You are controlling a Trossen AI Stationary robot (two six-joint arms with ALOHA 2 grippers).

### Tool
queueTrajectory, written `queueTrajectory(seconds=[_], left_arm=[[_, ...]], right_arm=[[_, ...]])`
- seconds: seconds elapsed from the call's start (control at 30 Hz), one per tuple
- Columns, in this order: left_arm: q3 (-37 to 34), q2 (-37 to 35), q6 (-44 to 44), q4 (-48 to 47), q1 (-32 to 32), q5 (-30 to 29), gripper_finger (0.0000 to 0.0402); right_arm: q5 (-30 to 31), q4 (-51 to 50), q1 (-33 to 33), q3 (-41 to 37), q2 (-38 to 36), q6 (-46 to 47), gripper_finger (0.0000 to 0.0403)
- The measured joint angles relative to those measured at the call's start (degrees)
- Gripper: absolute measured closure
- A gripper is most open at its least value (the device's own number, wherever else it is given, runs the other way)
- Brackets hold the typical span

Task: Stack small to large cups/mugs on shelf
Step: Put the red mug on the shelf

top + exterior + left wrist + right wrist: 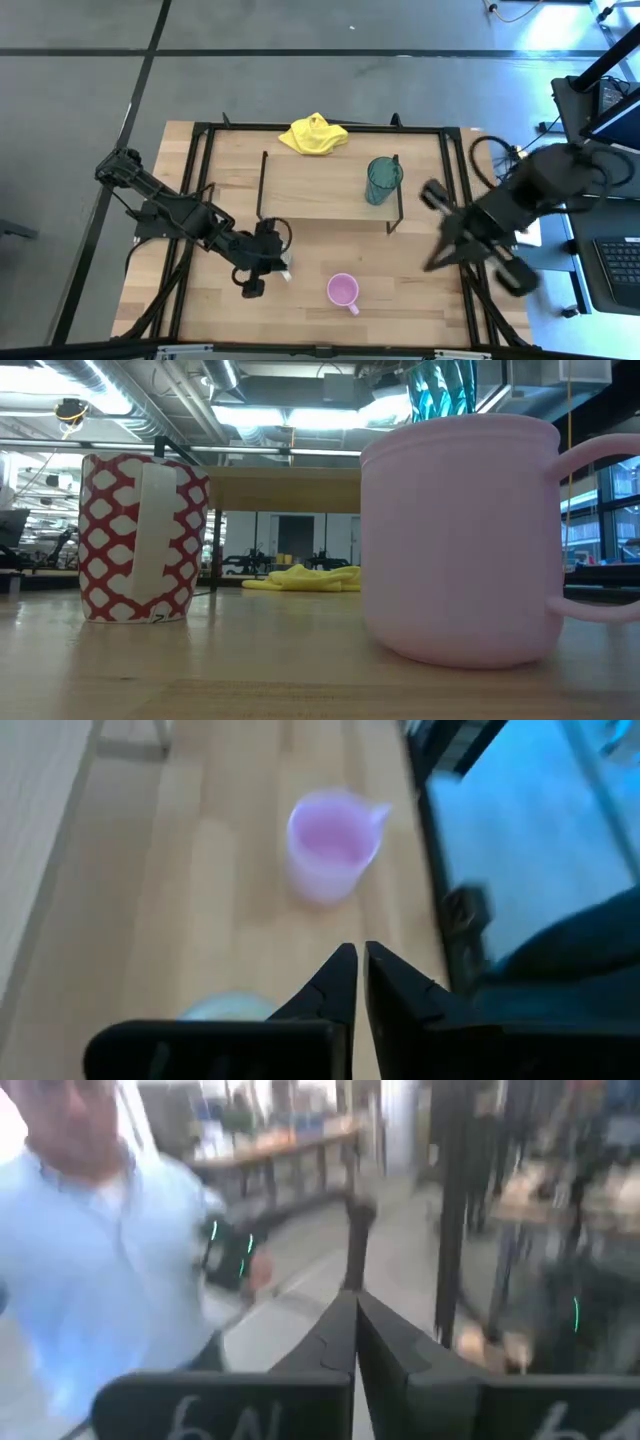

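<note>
Table point(330, 250) first: light wood top w/ a black frame round it, seen whole only from the high cam. Shelf point(320, 185) sits toward the back, board on thin dark wire legs; low cam catches just its front edge point(285, 488) as a pale band behind the mugs.

Teal cup point(382, 180) stands upright on the shelf's right end. Low cam shows only part of its body point(440, 388) poking above the pink mug. Yellow cloth point(314, 135) is bunched at the shelf's back edge; low cam sees it under the shelf point(300, 577), between the two mugs.

Left gripper point(262, 268) is well above the front-left of the table, beside the shelf's front-left corner. Its wrist cam shows the fingers point(335, 985) nearly pinched together, narrow slit btwn them, nothing in them. Right gripper point(440, 255) is over the table's right side, lifted; fingers point(340, 1335) pressed together, empty. That wrist cam looks out at a person point(90, 1270) in a light blue shirt.

Pink mug point(343, 291) stands front-centre on the table, apart from the shelf. Only the low cam shows the white mug's point(143, 538) red lattice pattern; from above it's a pale sliver point(286, 266) by the left gripper.

Writing: "6N" on the right gripper's base, prob. partial; nothing else readable.
</note>
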Motion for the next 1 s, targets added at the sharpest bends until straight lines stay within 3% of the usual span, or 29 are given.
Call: queueTrajectory(seconds=[0.17, 0.23, 0.5, 0.67, 0.9, 1.0], left_arm=[[0.04, 0.00, 2.39, 8.92, -1.06, -2.14, 0.0387], [0.03, -0.01, 1.64, 10.11, -1.06, -2.73, 0.0387], [0.02, 0.00, -3.54, 9.03, -1.08, -2.66, 0.0388], [0.02, 0.02, -4.09, 9.16, -1.10, -3.65, 0.0388], [0.02, 0.02, -5.36, 9.38, -1.04, -5.48, 0.0388], [0.02, 0.02, -5.53, 7.96, -1.04, -4.35, 0.0388]], right_arm=[[14.45, -23.86, 0.71, 0.14, -8.98, 8.79, 0.0389], [18.65, -27.05, 0.77, 0.12, -12.06, 8.76, 0.0389], [15.25, -27.71, 0.80, -2.99, -24.06, 2.58, 0.0375], [14.13, -24.66, 0.80, -20.00, -34.62, 4.03, 0.0373], [7.97, 5.05, 0.77, -53.03, -56.17, -1.68, 0.0373], [6.53, 10.81, 0.77, -62.98, -63.26, 0.47, 0.0373]])
